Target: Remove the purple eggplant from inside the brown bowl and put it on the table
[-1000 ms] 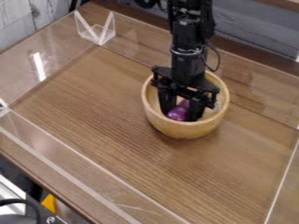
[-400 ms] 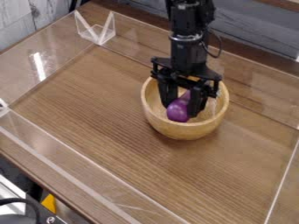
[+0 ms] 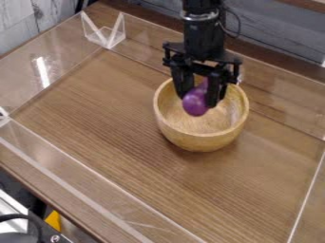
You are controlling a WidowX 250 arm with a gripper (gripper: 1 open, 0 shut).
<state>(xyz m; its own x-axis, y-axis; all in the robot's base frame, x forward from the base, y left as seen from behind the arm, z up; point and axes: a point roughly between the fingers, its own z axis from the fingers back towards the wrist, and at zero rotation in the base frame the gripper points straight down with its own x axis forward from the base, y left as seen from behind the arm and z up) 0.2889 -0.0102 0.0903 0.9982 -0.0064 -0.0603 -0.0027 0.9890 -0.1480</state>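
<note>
Claw (image 3: 197, 95) fingers (black, pointed straight down) are seen closed on the purple eggplant (image 3: 193, 102), which is held clear above the hollow of the brown bowl (image 3: 200, 134). That bowl is set a little right of the middle of the table (image 3: 102, 123).

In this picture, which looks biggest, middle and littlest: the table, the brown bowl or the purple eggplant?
1. The table looks biggest; it fills most of the picture.
2. The brown bowl is in the middle, covering just a small patch of the table.
3. The purple eggplant looks littlest, much narrower than the bowl.
</note>
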